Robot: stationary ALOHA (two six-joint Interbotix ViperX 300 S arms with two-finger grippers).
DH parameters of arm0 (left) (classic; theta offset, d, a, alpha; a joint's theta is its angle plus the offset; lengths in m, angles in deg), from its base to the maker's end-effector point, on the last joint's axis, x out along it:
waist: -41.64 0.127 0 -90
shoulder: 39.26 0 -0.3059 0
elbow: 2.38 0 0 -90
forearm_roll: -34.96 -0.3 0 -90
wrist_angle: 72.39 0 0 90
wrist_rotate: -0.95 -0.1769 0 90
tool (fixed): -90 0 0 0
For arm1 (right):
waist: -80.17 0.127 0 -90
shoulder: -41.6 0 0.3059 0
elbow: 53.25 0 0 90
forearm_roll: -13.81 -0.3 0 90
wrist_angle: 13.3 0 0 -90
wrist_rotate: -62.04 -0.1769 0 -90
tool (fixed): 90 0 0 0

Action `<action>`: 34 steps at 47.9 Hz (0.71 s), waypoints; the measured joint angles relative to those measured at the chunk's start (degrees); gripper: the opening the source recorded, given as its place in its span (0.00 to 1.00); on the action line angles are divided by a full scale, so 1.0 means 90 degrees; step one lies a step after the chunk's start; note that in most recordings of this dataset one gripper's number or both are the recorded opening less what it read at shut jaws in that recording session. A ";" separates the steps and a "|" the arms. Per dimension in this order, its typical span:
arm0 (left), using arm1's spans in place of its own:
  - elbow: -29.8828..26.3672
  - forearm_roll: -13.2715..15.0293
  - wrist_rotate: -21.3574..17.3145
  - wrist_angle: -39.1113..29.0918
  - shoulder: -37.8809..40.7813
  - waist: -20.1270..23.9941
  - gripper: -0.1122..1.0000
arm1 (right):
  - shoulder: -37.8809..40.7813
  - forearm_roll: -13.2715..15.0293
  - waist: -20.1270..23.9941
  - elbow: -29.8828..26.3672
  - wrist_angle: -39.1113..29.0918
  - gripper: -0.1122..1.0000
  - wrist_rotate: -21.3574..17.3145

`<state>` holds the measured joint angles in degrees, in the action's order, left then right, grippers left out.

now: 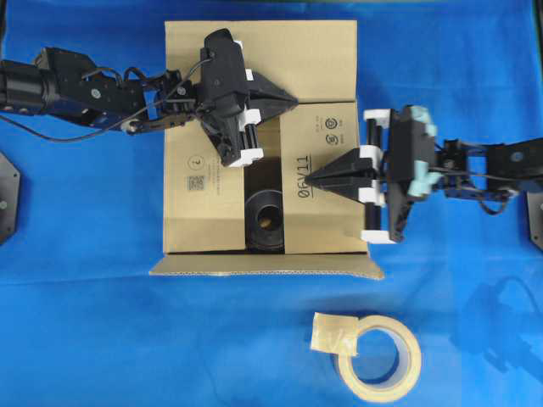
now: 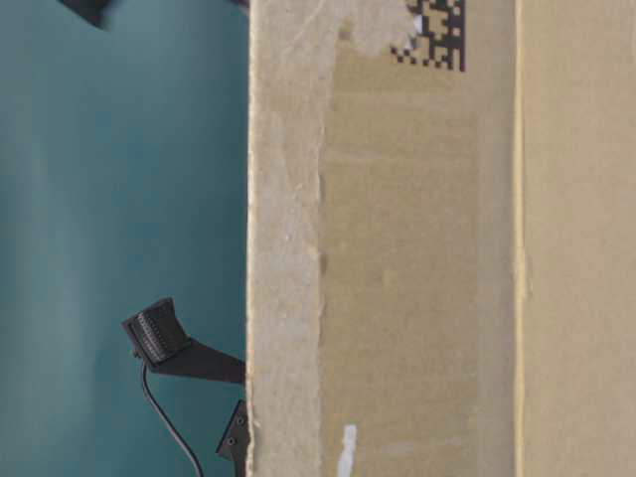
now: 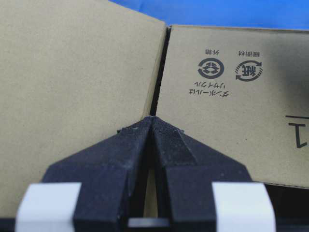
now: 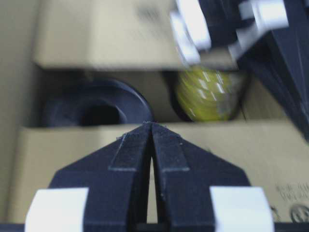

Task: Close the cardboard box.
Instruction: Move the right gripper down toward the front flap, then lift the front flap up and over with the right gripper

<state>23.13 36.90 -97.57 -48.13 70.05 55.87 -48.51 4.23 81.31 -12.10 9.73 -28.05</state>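
Cardboard box [image 1: 254, 140] sits at the middle of the blue table [image 1: 102, 322], toward its far edge, flaps partly folded over. My left gripper [image 1: 293, 100] rests pinched together on the far flap; my right gripper [image 1: 310, 179] is moving, pinched together, over the "06Y11" flap. A tape roll [image 1: 380, 358] lies near the front edge.

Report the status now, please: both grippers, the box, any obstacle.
Left gripper shut, empty, tip at the flap seam. Right gripper shut, empty, over the "06Y11" flap. Cardboard box partly closed, centre gap open. Tape roll lies clear of the box.
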 measured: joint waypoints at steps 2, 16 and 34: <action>0.0000 0.0000 0.0000 0.0010 0.0000 0.0010 0.10 | -0.0264 0.0000 0.0137 0.0000 -0.0088 0.10 0.0000; 0.0000 0.0000 0.0000 0.0010 0.0010 0.0010 0.10 | -0.1475 0.0010 0.1260 0.0166 -0.0234 0.10 0.0010; 0.0000 0.0000 0.0000 0.0010 0.0000 0.0010 0.10 | -0.1289 0.0059 0.2686 0.0332 -0.0117 0.10 0.0088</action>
<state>23.13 36.90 -97.57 -48.05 70.05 55.96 -60.11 4.76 105.48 -9.11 8.68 -27.26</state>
